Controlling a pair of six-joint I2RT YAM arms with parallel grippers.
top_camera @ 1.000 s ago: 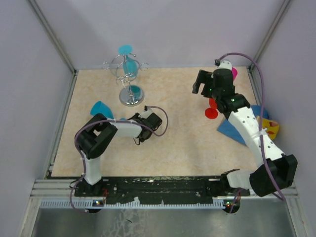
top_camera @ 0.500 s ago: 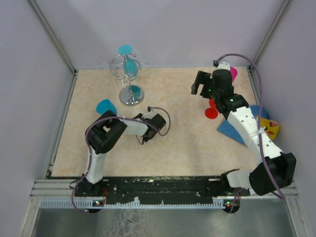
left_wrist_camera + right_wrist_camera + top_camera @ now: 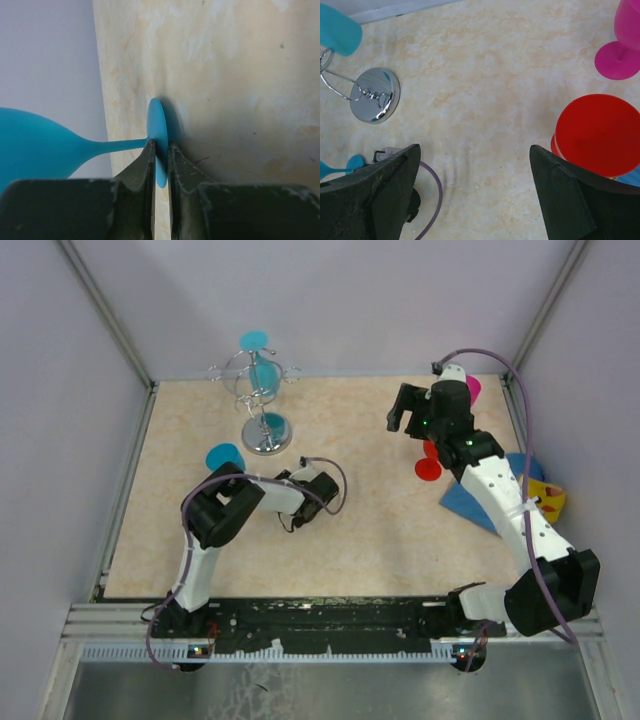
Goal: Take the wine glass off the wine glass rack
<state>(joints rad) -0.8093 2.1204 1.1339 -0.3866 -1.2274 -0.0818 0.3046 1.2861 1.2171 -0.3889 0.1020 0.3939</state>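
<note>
Top: teal wine glass (image 3: 225,456) is off the wine glass rack (image 3: 266,432), near-left of its base, by the left arm (image 3: 250,498); second teal glass (image 3: 263,370) hangs up top. Left wrist: left claw (image 3: 160,150) clenched on its foot disc (image 3: 157,120), stem running left, bowl cropped, table contact unclear. Right wrist: right claw (image 3: 472,150) spread, empty, well apart.

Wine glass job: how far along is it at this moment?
Done: one blue wine glass is off the rack. In hand: the left gripper is shut on its foot, close to the table. Left: put it down and release it. A second blue glass hangs on the rack, so it may need removing too. The right gripper is open, holding nothing.
</note>
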